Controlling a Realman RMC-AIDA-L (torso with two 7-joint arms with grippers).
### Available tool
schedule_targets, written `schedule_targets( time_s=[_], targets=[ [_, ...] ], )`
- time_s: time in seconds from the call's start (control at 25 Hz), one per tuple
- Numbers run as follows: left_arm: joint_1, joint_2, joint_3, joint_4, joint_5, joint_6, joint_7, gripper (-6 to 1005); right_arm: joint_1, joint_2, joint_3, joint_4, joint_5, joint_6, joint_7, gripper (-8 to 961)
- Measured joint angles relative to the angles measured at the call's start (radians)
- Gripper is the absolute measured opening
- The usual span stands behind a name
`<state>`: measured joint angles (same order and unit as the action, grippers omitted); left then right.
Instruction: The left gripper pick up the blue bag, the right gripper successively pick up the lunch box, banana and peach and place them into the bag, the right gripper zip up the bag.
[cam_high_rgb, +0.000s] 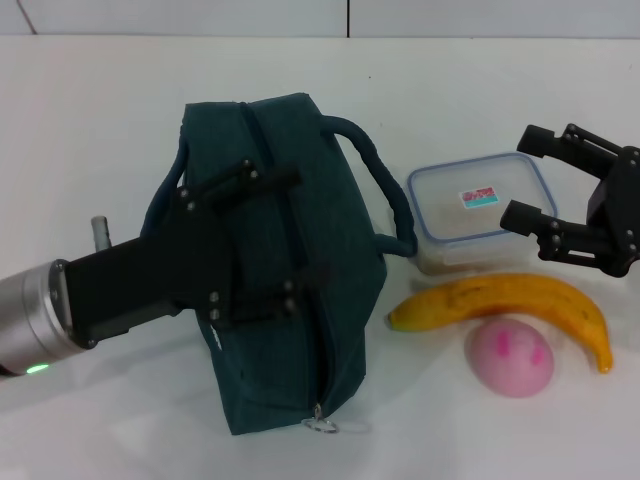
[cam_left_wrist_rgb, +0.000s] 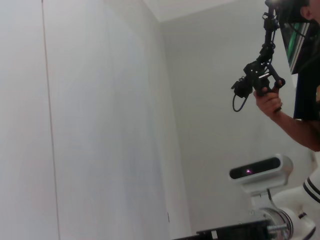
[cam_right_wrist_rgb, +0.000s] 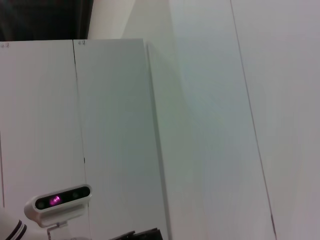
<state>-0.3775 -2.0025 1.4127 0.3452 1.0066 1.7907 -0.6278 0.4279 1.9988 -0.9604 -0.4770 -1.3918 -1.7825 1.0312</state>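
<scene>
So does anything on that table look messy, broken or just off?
Nothing stands out. The bag lies zipped shut on the table, with the left gripper open over it. The lunch box, banana and peach sit together beside it, intact, with the right gripper open at the box.

Matt woven cloth blue bag — clear glossy plastic lunch box — smooth white table.
</scene>
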Motion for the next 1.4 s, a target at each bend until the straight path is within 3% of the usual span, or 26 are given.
schedule_targets(
  time_s=[0.12,0.32,0.6,0.76,0.8,1.0,1.24,1.4],
  targets=[
    [0.0,-0.001,-0.029,0.002,-0.001,0.012,-0.039,846,0.001,-0.002,0.0,0.0,0.002,0.0,0.0,870],
    [0.011,0.002,-0.166,0.073,0.007,0.015,-0.349,846,0.009,-0.007,0.0,-0.005,0.006,0.0,0.005,869],
    [0.024,0.059,-0.277,0.253,0.095,-0.057,-0.819,846,0.022,-0.01,0.0,-0.012,0.006,-0.001,0.01,869],
    [0.025,0.068,-0.351,0.342,0.255,-0.063,-1.028,846,0.038,-0.012,0.0,-0.012,0.007,0.001,0.019,869],
    [0.036,0.055,-0.422,0.395,0.361,-0.062,-1.105,846,0.039,-0.013,0.0,-0.012,0.007,0.002,0.02,869],
    [0.09,0.028,-0.503,0.461,0.421,-0.06,-1.137,846,0.04,-0.02,0.0,-0.012,0.007,0.01,0.022,870],
    [0.133,0.011,-0.521,0.47,0.445,-0.078,-1.135,845,0.055,-0.021,0.0,-0.012,0.006,0.035,0.031,869],
    [0.128,-0.014,-0.527,0.472,0.498,-0.119,-1.174,845,0.066,-0.019,0.0,-0.01,0.002,0.046,0.038,870]
  ],
)
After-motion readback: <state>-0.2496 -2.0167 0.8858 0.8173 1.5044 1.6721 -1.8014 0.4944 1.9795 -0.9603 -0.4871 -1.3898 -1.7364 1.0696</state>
